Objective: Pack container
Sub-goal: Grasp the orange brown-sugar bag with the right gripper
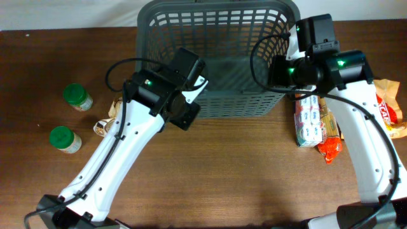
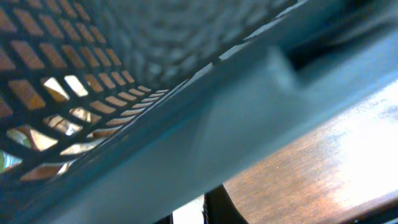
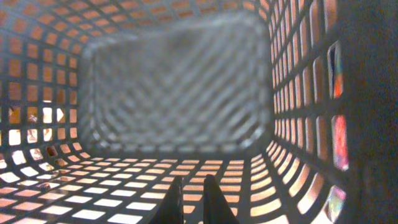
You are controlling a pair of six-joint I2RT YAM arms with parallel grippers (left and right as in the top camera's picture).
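The container [image 1: 166, 107] is a large dark grey lattice basket at the back middle of the table. My left gripper [image 1: 194, 95] is at its near left corner, against the front rim. In the left wrist view the rim [image 2: 186, 143] fills the frame just above the fingers [image 2: 205, 213]. A thin white strip shows between them, and I cannot tell what it is. My right gripper [image 1: 280, 71] is at the basket's right wall. In the right wrist view its fingers [image 3: 193, 200] are nearly together inside the basket [image 3: 56, 93], holding nothing. The basket floor looks bare.
Two green-lidded jars [image 1: 77, 97] [image 1: 65, 138] stand at the left. Snack packets [image 1: 105, 124] lie beside my left arm. A white and red box [image 1: 310, 121], an orange packet [image 1: 329, 147] and another packet [image 1: 393, 109] lie right of the basket.
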